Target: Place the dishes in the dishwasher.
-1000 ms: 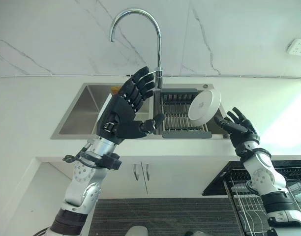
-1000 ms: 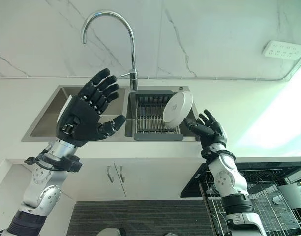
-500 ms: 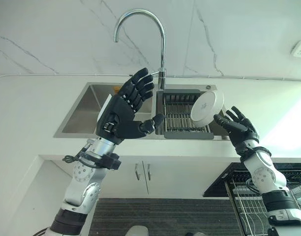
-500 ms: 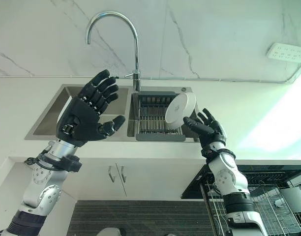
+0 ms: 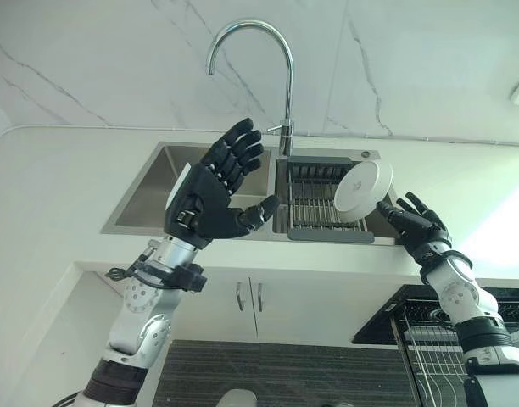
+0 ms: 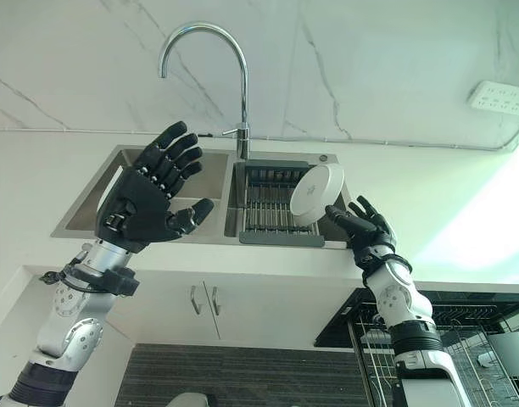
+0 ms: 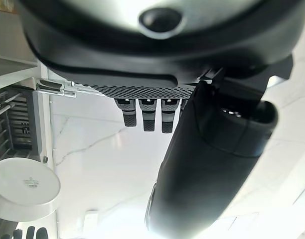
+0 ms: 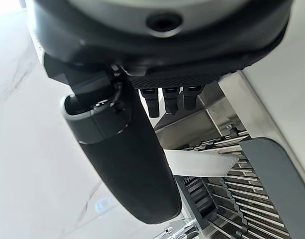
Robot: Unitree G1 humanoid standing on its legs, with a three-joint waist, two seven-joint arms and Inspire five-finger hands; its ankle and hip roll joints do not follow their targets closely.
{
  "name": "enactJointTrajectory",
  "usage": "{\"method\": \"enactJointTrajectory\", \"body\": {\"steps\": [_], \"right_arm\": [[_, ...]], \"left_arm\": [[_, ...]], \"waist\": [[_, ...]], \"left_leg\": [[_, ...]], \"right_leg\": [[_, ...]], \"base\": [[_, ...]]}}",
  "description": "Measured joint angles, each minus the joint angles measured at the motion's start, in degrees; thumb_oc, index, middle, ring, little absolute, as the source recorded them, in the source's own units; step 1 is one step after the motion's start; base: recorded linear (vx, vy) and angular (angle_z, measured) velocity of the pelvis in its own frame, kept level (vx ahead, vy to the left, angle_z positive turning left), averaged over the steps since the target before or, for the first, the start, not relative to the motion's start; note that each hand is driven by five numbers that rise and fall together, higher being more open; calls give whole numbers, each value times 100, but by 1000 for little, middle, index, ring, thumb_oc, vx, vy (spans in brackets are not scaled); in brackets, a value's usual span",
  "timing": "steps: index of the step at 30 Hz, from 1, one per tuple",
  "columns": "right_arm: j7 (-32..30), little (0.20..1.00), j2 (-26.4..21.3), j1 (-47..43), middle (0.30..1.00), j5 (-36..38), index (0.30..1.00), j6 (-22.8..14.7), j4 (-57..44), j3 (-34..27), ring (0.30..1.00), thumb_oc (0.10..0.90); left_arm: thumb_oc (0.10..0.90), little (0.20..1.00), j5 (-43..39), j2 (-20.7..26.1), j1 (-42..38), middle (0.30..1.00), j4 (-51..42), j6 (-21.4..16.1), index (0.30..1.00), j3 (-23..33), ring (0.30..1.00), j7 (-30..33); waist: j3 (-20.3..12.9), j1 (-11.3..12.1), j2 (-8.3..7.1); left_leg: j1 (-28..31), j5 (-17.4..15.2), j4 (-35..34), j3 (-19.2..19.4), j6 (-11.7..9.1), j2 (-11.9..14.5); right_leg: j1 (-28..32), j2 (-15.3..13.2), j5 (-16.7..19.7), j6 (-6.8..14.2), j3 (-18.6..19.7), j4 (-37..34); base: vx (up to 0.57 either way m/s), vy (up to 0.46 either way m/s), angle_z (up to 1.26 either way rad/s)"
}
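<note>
A white round plate point(image 5: 362, 186) stands tilted on edge in the grey drying rack point(image 5: 315, 203) set in the sink's right basin. My right hand point(image 5: 416, 227) is open with straight fingers, just right of and below the plate's rim; I cannot tell whether it touches. In the right wrist view the plate's edge point(image 8: 202, 162) shows past the thumb point(image 8: 127, 154). My left hand point(image 5: 213, 191) is raised open, palm spread, over the left basin point(image 5: 149, 195). The left wrist view shows the plate point(image 7: 25, 186) from afar.
A tall curved chrome faucet point(image 5: 287, 85) rises behind the sink. The dishwasher's wire rack point(image 6: 497, 339) is pulled out at the lower right, below the counter. White cabinet doors point(image 5: 251, 297) sit under the sink. A wall socket point(image 6: 497, 97) is at the right.
The whole view has shifted, so the camera moved. My right hand has edged slightly closer to the plate's rim. The left hand holds the same pose.
</note>
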Motion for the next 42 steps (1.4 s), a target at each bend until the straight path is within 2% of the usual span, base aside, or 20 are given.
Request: {"method": "enactJointTrajectory", "body": {"steps": [13, 27, 42], "right_arm": [[107, 900, -164, -48, 900, -3, 900, 132, 98, 53, 900, 800], [197, 900, -230, -421, 900, -8, 900, 236, 707, 110, 900, 800], [195, 900, -263, -450, 900, -12, 900, 288, 724, 150, 900, 800]], "left_arm": [[800, 900, -3, 11, -1, 900, 2, 32, 900, 0, 900, 121], [800, 900, -9, 13, -13, 900, 54, 41, 900, -3, 900, 202], [800, 900, -12, 12, -13, 900, 54, 81, 900, -3, 900, 200]], "waist": [[-62, 68, 76], [-105, 151, 74], [-105, 154, 75]], "left_leg": [[-1, 5, -8, -9, -5, -5], [-11, 43, -27, -136, -33, -18], [-8, 51, -38, -201, -31, -47]], "right_leg": [[2, -1, 0, 1, -12, -1], [59, -10, -27, -3, -145, 6], [95, -12, -55, 9, -207, 11]], "base": [[0, 0, 0], [5, 2, 4], [7, 2, 2]]}}
